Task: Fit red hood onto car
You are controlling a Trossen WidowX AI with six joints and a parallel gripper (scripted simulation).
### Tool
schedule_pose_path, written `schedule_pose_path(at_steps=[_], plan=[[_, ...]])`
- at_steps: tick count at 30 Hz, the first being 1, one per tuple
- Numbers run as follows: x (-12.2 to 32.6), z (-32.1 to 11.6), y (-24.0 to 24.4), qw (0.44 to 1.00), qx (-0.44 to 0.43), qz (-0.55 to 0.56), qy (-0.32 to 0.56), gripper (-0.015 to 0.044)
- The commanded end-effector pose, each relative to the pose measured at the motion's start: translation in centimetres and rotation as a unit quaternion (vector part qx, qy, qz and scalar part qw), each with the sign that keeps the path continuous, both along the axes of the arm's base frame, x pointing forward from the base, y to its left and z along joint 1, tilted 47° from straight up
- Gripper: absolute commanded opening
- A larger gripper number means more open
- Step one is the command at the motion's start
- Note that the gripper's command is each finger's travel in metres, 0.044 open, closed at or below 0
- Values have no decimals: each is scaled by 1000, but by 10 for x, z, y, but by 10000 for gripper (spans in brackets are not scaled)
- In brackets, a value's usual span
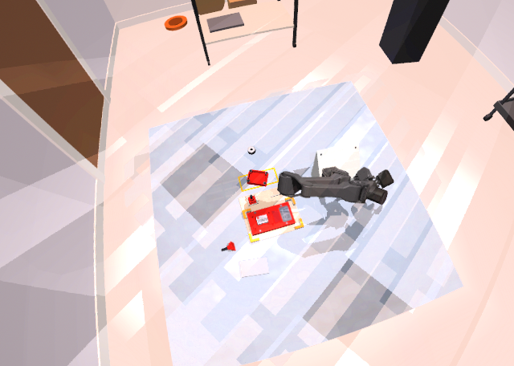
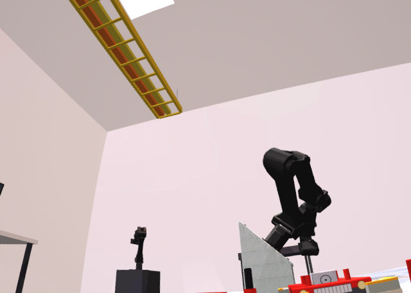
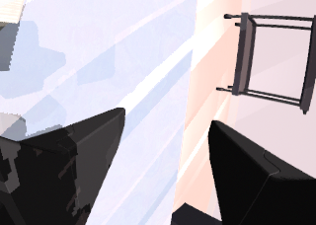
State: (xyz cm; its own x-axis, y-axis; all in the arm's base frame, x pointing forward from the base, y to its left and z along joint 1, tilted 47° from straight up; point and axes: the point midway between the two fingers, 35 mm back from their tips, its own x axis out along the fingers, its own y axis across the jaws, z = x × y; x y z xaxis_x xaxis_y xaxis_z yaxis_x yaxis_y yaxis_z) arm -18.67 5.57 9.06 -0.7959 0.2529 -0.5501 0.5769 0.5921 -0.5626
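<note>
The red hood (image 1: 257,177), with a hole in each corner boss, lies flat on the table inside a yellow outline, behind the jig. The red car chassis (image 1: 271,225) (image 2: 356,280) sits in the jig (image 1: 265,200) between yellow corner blocks. Its pale engine block (image 1: 262,219) (image 2: 323,278) is in place, with short red pegs beside it in the exterior view. My gripper (image 3: 168,121) is open, with nothing between its fingers. It is off to the arm's side, away from the hood and chassis. Its fingertips cannot be made out in the top view.
A small red part with a black post (image 1: 251,199) (image 2: 248,278) stands by the jig's back left corner. Another red-and-black part (image 1: 230,246) lies front left. A white plate (image 1: 254,267) lies in front, a small wheel (image 1: 250,149) behind. A pale upright panel (image 2: 265,259) stands beside the arm.
</note>
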Motion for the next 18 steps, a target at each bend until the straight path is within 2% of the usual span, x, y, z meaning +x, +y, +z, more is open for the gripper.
schedule_pose_path(at_steps=[1, 2, 6, 12, 18], plan=[[0, 0, 0, 1000, 0, 0, 0, 194], [0, 0, 0, 1000, 0, 0, 0, 168], [0, 2, 6, 1000, -15, -24, 6, 273], [0, 13, 33, 989, -75, -123, 39, 430], [8, 27, 70, 953, -143, -250, 93, 440]])
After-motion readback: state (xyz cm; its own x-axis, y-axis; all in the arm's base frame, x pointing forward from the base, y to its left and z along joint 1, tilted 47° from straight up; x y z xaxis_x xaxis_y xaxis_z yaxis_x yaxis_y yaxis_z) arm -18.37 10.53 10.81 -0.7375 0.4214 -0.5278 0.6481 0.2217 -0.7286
